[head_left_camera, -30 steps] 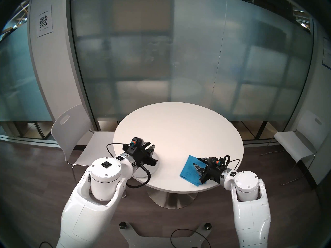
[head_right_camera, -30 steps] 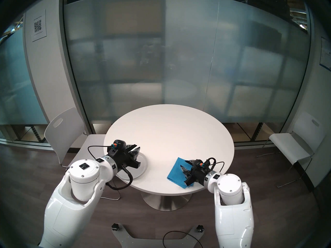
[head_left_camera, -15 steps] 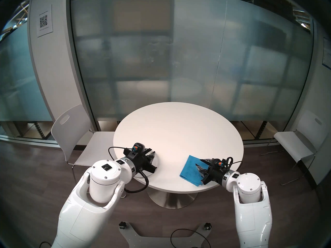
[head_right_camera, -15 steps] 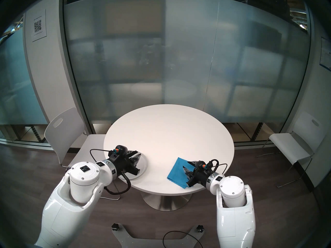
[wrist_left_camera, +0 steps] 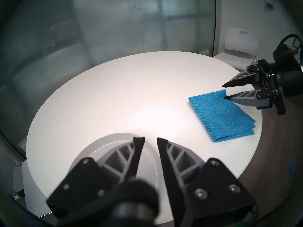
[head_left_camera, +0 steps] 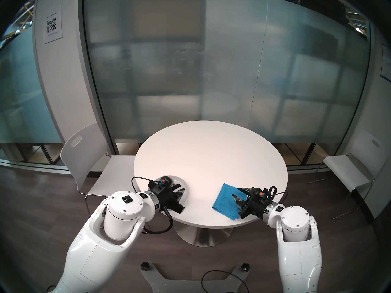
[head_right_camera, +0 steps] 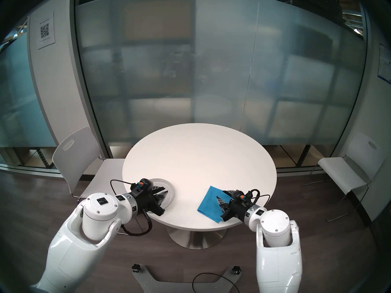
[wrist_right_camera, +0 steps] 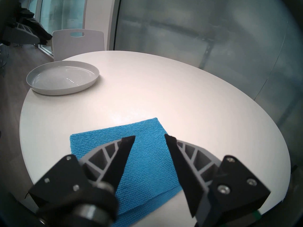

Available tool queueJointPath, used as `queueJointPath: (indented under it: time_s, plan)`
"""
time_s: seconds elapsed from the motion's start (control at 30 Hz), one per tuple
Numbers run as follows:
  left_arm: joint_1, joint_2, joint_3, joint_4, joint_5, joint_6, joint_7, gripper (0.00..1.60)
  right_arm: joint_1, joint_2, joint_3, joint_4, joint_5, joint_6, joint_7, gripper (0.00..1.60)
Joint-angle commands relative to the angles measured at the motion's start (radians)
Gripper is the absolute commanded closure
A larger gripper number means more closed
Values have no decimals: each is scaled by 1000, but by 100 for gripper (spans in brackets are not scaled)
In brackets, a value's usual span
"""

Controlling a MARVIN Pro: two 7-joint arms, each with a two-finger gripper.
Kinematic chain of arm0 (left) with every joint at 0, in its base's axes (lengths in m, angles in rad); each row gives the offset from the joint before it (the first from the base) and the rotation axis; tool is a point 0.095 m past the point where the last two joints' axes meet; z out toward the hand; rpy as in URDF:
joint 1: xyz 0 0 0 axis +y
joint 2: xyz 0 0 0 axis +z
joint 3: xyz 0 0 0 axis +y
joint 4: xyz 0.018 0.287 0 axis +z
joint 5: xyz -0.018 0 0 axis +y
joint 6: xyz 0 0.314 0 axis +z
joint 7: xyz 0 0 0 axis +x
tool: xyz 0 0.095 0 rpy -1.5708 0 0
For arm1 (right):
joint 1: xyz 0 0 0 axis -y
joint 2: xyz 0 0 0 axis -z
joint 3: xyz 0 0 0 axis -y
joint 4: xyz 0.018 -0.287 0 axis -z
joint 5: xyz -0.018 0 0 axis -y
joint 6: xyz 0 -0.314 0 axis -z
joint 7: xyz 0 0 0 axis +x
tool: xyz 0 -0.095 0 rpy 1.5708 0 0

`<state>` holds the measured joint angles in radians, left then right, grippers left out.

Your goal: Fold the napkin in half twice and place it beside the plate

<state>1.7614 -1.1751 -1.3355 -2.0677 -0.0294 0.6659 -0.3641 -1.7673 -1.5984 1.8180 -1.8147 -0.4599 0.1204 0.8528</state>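
On the robot's left side of the round white surface (head_left_camera: pixel 211 155), the plate (wrist_right_camera: pixel 63 77) is sitting near the edge, pale grey-white and bare inside its shallow rim. Above it the left hand (wrist_left_camera: pixel 150 140) is hanging, its two fingers parted by a narrow gap and grasping nothing; in the left wrist view the fingertips (wrist_left_camera: pixel 139 139) are showing over the far part of the plate's rim (wrist_left_camera: pixel 105 140), clear of it. In the head view the same hand (head_left_camera: pixel 179 191) is covering much of the plate (head_left_camera: pixel 179 178).

Well apart from the plate, across a bare stretch of the surface (wrist_right_camera: pixel 147 84), the napkin (head_left_camera: pixel 225 199) is lying flat on the robot's right side, close to the near edge. It is showing as a folded blue rectangle, with stacked layers visible along its near end (wrist_left_camera: pixel 236 133).

Over the napkin's right portion the right hand (wrist_right_camera: pixel 150 136) is hovering, released, its fingers spread wide with blue cloth (wrist_right_camera: pixel 147 159) showing between them. From the left wrist view, the lower finger's tip (wrist_left_camera: pixel 228 98) is sitting right at the napkin's far corner; whether it is touching the cloth I cannot tell.
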Motion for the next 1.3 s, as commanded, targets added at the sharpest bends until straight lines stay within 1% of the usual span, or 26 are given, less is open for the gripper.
queueJointPath:
  time_s: [0.0,0.1,0.2,0.27,0.3,0.43,0.47,0.53,0.57,0.7,0.8,0.97,1.27]
  plan:
    - [-9,7,11,3,-6,23,-20,68,5,-6,-1,-30,12,-7,3,50]
    - [-16,7,25,12,0,41,-19,65,5,-4,4,-28,14,-12,3,50]
    - [-25,5,30,25,-3,58,-22,67,5,-4,5,-27,15,-14,3,50]
    - [-28,6,35,33,0,58,-22,67,4,-4,7,-28,16,-15,4,51]
    - [-30,6,38,37,2,60,-20,67,3,-4,8,-31,17,-15,5,50]
    - [-42,2,42,59,2,63,-17,62,-2,-5,11,-41,19,-14,9,50]
    - [-45,1,43,63,2,64,-18,63,-3,-6,11,-42,19,-14,9,51]
    - [-55,2,47,74,6,67,-20,63,-4,-6,13,-44,20,-17,11,51]
    - [-59,2,48,79,7,69,-20,61,-5,-7,13,-44,19,-17,11,51]
    - [-73,2,52,96,8,79,-26,61,-6,-9,15,-47,18,-18,14,51]
    - [-78,2,54,105,13,78,-25,63,-7,-11,18,-48,18,-19,14,50]
    - [-86,5,63,120,22,70,-27,71,-8,-15,21,-49,18,-20,15,50]
    - [-101,8,75,158,36,60,-34,77,-10,-20,23,-53,14,-20,16,50]
